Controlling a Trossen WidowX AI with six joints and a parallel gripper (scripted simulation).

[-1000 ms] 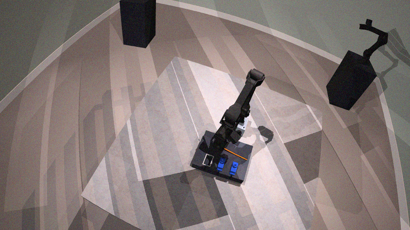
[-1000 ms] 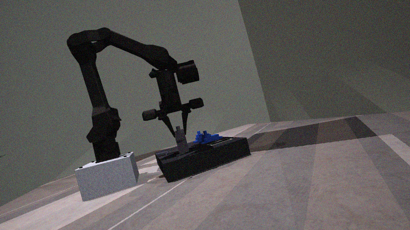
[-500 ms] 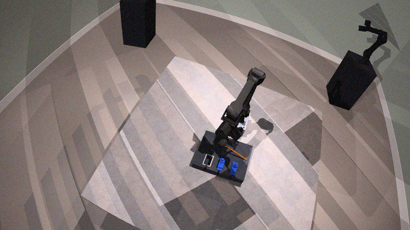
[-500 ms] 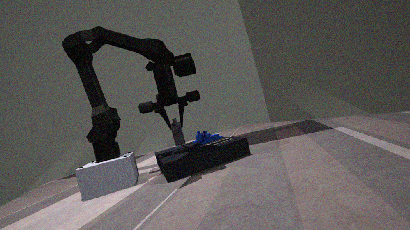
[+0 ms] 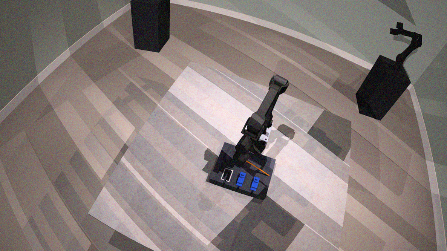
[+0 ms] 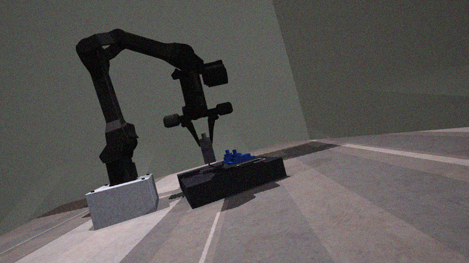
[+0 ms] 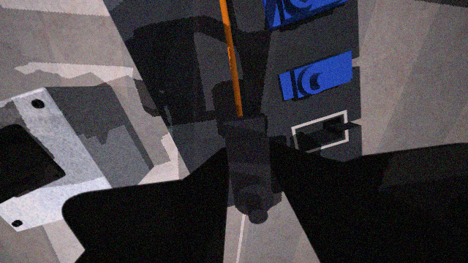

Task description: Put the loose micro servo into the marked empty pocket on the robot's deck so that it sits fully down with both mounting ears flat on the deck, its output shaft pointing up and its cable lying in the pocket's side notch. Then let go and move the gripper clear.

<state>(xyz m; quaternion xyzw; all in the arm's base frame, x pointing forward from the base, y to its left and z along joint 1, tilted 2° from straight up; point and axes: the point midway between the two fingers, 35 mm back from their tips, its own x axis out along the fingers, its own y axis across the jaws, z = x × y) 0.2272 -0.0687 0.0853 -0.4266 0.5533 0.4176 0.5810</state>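
The loose grey micro servo (image 6: 208, 152) (image 7: 248, 172) is upright, its shaft end at the top. My gripper (image 6: 205, 144) (image 7: 246, 150) is shut on its body, holding it just above the dark deck (image 5: 215, 175) (image 6: 236, 183) (image 7: 311, 42). In the top view the arm hides the servo. Its orange cable (image 5: 257, 167) (image 7: 232, 66) stretches away from the servo's lower end across the deck. The marked pocket's white outline (image 5: 222, 174) (image 7: 319, 120) is empty; it lies right of the servo in the wrist view, with its notch on the side away from my base.
Two blue servos (image 5: 241, 179) (image 5: 254, 183) sit in a row beside the pocket; one blue servo (image 7: 333, 73) is nearest it. My light base block (image 6: 124, 204) (image 7: 62, 135) stands beside the deck. Black pedestals (image 5: 151, 25) (image 5: 382, 90) stand farther off, one carrying another arm (image 5: 412, 45).
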